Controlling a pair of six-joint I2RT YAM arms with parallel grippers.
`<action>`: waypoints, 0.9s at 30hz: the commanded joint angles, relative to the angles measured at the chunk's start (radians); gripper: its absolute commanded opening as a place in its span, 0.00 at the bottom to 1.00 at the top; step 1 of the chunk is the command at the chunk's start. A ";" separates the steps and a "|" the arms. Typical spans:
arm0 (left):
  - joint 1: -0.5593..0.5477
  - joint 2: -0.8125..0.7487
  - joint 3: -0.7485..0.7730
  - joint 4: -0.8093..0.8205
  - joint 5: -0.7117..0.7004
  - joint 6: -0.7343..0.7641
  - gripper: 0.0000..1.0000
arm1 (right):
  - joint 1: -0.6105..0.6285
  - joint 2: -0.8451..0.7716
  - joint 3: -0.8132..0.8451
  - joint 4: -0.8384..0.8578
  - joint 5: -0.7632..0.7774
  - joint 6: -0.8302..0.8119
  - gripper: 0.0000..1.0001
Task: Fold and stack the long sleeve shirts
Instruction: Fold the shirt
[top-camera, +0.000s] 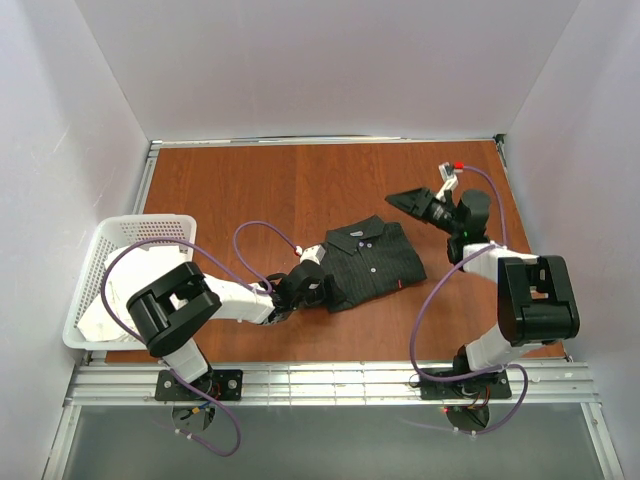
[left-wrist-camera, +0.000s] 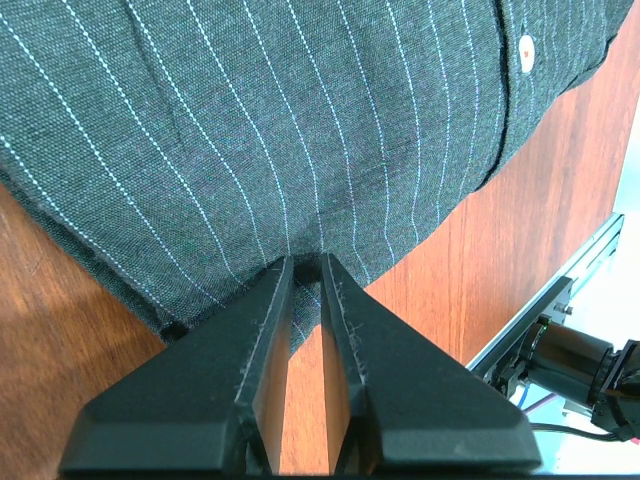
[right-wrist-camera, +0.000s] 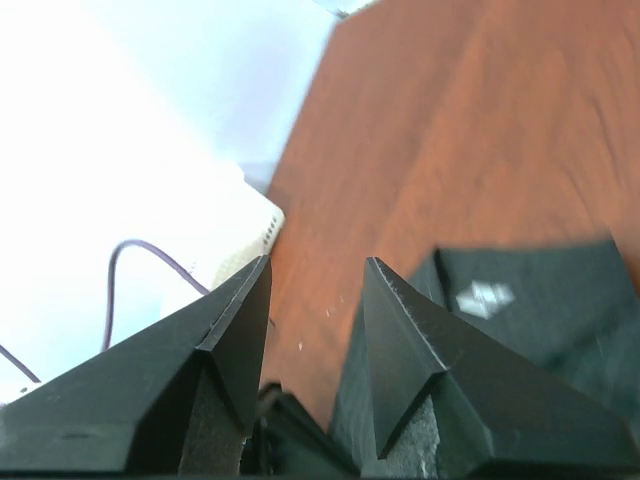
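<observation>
Left end effector (left-wrist-camera: 305, 262) pinches the near edge of the shirt (top-camera: 375, 262) mid-tabletop (top-camera: 250, 190), right end effector (right-wrist-camera: 315, 262) hangs open and empty; best lift slowly, keeping folds flat.

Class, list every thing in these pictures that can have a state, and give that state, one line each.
long sleeve shirt: folded, buttoned, lying flat on the table.
left gripper: nearly shut, pinching the shirt's edge.
right gripper: open, empty, apart from the shirt.
basket: upright at the table's left edge.
</observation>
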 joint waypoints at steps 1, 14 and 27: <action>-0.007 -0.008 -0.020 -0.148 -0.020 0.032 0.13 | 0.047 0.074 0.110 -0.066 0.026 -0.002 0.35; -0.007 -0.023 -0.045 -0.153 -0.037 -0.002 0.13 | 0.161 0.356 -0.021 0.100 0.077 -0.013 0.33; -0.004 -0.157 0.114 -0.354 -0.106 0.056 0.36 | 0.139 0.016 -0.021 -0.197 0.147 -0.097 0.37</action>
